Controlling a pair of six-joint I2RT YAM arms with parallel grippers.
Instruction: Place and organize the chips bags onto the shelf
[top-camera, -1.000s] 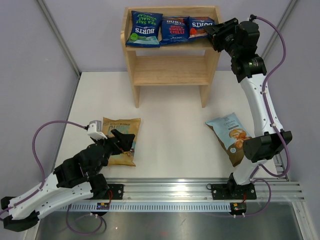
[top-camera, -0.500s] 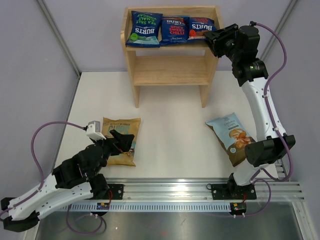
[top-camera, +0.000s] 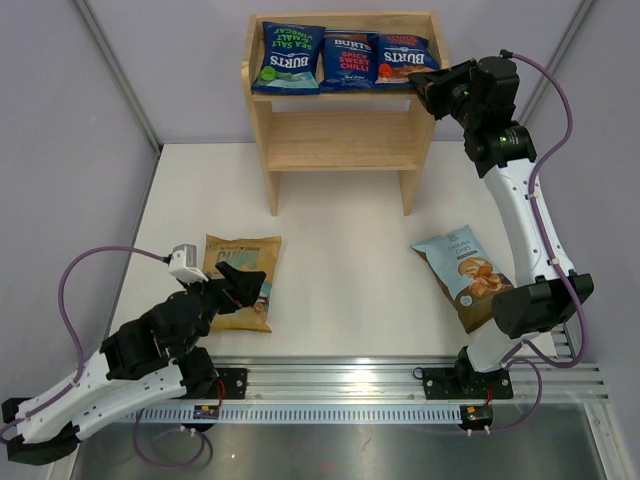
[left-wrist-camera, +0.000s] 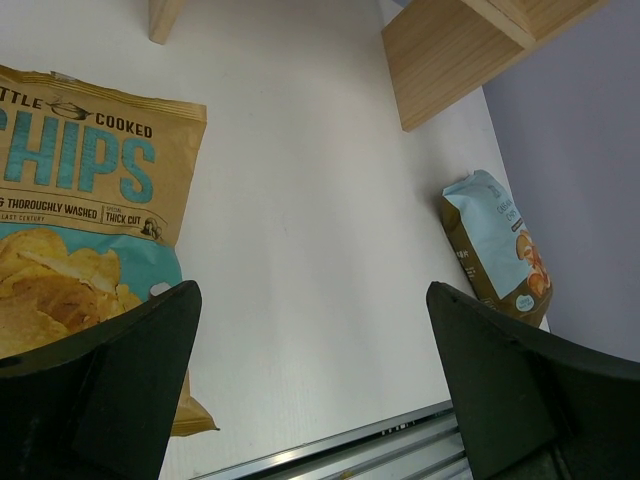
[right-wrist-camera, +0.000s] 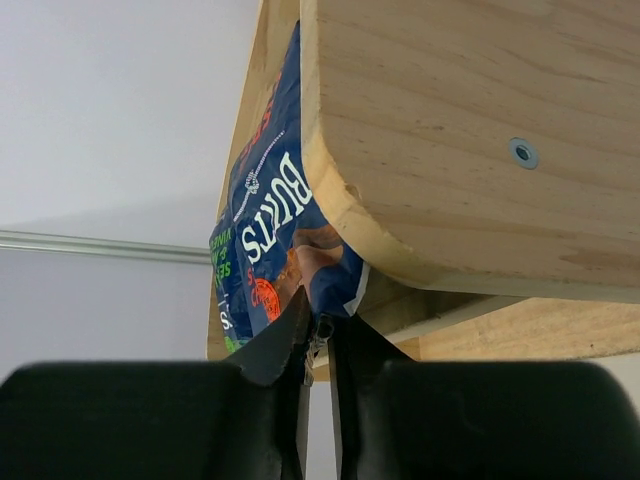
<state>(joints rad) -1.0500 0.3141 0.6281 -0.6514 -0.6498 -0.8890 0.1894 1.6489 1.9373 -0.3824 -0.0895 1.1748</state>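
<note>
One target: tan CHIPS bag at 9 o'clock of wide left claw, long axis 12–6 | right claw narrow, pinching Burts bag corner on shelf.

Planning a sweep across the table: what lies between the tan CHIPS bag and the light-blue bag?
Nothing: only bare white table separates the tan CHIPS bag from the light-blue bag, clearest in the top external view.

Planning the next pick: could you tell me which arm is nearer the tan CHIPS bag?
Left. The left arm hangs over the tan CHIPS bag; the right arm is at the shelf, holding a Burts bag.
</note>
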